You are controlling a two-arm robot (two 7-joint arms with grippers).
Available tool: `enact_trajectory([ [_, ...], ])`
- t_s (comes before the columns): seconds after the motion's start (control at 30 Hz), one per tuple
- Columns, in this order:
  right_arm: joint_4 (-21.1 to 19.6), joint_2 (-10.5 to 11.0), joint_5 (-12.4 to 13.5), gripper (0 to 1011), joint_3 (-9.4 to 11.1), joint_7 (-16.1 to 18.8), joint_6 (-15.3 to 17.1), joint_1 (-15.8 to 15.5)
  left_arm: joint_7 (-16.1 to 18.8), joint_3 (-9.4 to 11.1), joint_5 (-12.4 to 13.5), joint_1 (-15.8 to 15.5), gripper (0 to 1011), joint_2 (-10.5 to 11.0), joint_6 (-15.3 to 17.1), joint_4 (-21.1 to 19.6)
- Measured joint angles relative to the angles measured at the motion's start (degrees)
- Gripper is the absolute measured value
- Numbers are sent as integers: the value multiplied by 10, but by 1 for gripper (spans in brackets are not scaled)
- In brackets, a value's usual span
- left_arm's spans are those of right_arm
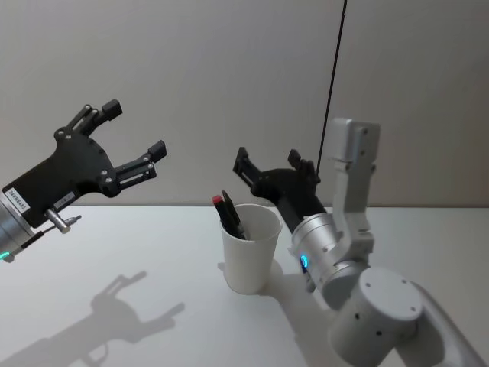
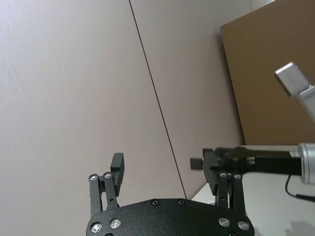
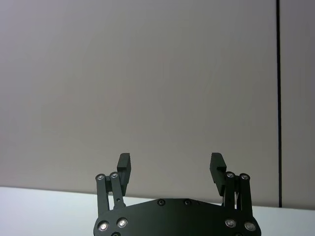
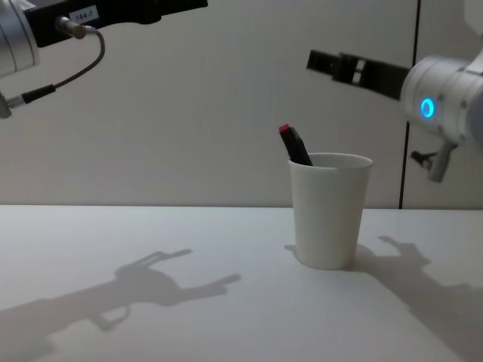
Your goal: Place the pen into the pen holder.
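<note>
While a plain grey wall [image 1: 191, 69] is backing the white surface [image 1: 114, 252], the white tapered pen holder [image 1: 250, 246] is standing upright on it, the red-capped black pen [image 1: 229, 215] leaning inside. Left claw [image 1: 134, 134] and right claw [image 1: 275, 164] are hovering above, both spread wide and empty.

Items being counted on inspection: one pen holder [image 1: 250, 252], a white paper cup, is standing on one white table [image 1: 137, 252]. One pen [image 1: 229, 215], black with a red tip, is leaning inside it, its end showing above the rim. Two grippers are showing: one left gripper [image 1: 136, 128] and one right gripper [image 1: 273, 163], each presenting two spread fingers.
</note>
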Motion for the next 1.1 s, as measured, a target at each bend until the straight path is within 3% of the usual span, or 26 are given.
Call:
enact_trajectory([
  [0.2,-25,10,32,1001,30,22,-5,-9,0,0,0,0,1003,0,0,0],
  [0.5,-60,33,93,1001,95,65,-7,-22,0,0,0,0,1003,0,0,0],
  [0.8,-64,37,87,1001,96,69,-9,-32,23,4,12,10,1003,-2,7,-4],
  [1.1,-76,57,52,1001,94,83,-21,-74,87,16,47,39,1003,-9,31,-19],
])
